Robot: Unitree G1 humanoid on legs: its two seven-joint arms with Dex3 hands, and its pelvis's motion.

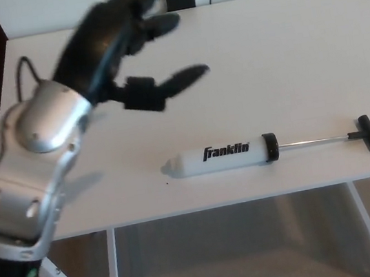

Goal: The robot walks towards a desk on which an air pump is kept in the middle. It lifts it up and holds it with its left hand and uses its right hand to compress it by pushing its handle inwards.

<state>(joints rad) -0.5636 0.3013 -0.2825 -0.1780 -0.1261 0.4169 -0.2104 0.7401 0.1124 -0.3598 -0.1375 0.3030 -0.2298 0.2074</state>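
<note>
**Left hand spread open above the desk, pump lying untouched**

The white desk [283, 47] fills most of the head view, its near edge running across the lower part of the picture, with white legs [112, 271] showing beneath it over a brownish floor [244, 255].

Next in size is the robot's left arm [33, 168], silver-shelled and coming in from about 8 o'clock. It reaches up toward 11 o'clock, where the black left hand [123, 53] hangs above the desk's far left part. The thumb and two fingers stand well apart, the lowest finger [183, 79] pointing toward 3 o'clock; the hand holds nothing.

The air pump [270, 149] lies flat on the desk near the front edge, at about 5 o'clock from the hand and well apart from it. Its white barrel [216, 158], marked "Franklin", has its nozzle end pointing toward 9 o'clock. A black collar [270, 147] closes the barrel's other end, the thin metal rod [311, 141] is drawn out toward 3 o'clock, and the black T-handle [369, 134] ends it.

The right hand does not show.
</note>
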